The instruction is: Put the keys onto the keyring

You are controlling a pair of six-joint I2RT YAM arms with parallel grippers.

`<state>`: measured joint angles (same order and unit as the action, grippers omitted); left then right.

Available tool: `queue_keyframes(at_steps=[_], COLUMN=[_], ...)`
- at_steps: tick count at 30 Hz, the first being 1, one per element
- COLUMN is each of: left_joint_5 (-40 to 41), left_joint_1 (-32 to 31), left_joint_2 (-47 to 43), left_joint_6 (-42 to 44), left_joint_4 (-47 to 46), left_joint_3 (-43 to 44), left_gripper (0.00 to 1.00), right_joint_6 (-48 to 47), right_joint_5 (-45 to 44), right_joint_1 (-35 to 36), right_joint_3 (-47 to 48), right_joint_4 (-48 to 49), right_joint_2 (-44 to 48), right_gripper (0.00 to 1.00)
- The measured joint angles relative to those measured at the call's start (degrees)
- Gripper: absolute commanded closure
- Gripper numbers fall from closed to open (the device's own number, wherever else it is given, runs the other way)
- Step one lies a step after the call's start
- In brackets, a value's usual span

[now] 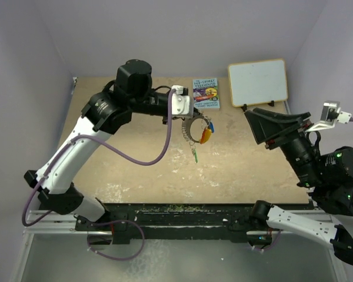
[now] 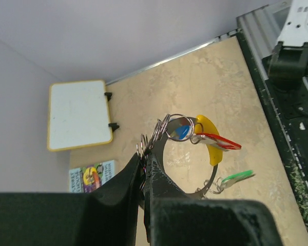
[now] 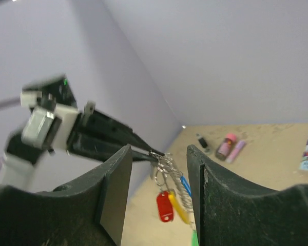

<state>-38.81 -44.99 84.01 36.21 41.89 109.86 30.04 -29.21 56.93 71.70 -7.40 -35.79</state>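
Observation:
My left gripper (image 1: 185, 121) is shut on the keyring (image 1: 192, 134) and holds it above the middle of the table. In the left wrist view the fingertips (image 2: 150, 154) pinch the ring's rim, and its yellow stretch (image 2: 213, 154) faces away. A blue key (image 2: 182, 132), a red key (image 2: 218, 142) and a green key (image 2: 237, 177) hang on the ring. My right gripper (image 1: 256, 127) is open and empty, to the right of the ring and pointing at it. In the right wrist view its gap (image 3: 159, 151) frames the ring (image 3: 183, 193), the red key (image 3: 165, 206) and the left gripper (image 3: 147, 151).
A small whiteboard (image 1: 257, 81) and a colourful book (image 1: 206, 93) lie at the table's far side. In the right wrist view a black item (image 3: 203, 143), a pink bottle (image 3: 226, 146) and a purple tube (image 3: 236, 150) lie on the table. The walls stand close on three sides.

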Motion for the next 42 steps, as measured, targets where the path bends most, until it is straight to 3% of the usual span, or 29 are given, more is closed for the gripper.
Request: queue_keyframes(at_steps=[6,10,16,25,42], left_joint_5=[-5.9,-6.1,-6.2,-5.9,-4.2], left_joint_1=[-0.3,-2.5,-7.0,-7.5,-7.9], left_joint_2=[7.6,9.2,10.0,10.3,11.9], left_joint_6=[3.0,5.1,6.9,10.3,15.9], left_joint_4=[14.7,23.4,31.4,36.2,37.5], left_joint_3=[11.9,12.8,12.7,12.1,10.2], left_gripper=[0.96,0.96,0.96,0.96,0.96], right_joint_6=[-15.7,-21.0,-25.7,-25.8,-24.0], right_joint_5=[12.5,17.2,21.8,30.0,38.1], right_joint_1=[0.0,0.0,0.0,0.0,0.0], right_joint_3=[3.0,3.7,3.7,1.5,-3.7], right_joint_4=[-10.2,-16.7,-23.1,-24.8,-21.1], right_joint_2=[-2.6,-5.6,-8.0,-8.7,-11.4], right_gripper=[0.58,0.68,0.75,0.67,0.68])
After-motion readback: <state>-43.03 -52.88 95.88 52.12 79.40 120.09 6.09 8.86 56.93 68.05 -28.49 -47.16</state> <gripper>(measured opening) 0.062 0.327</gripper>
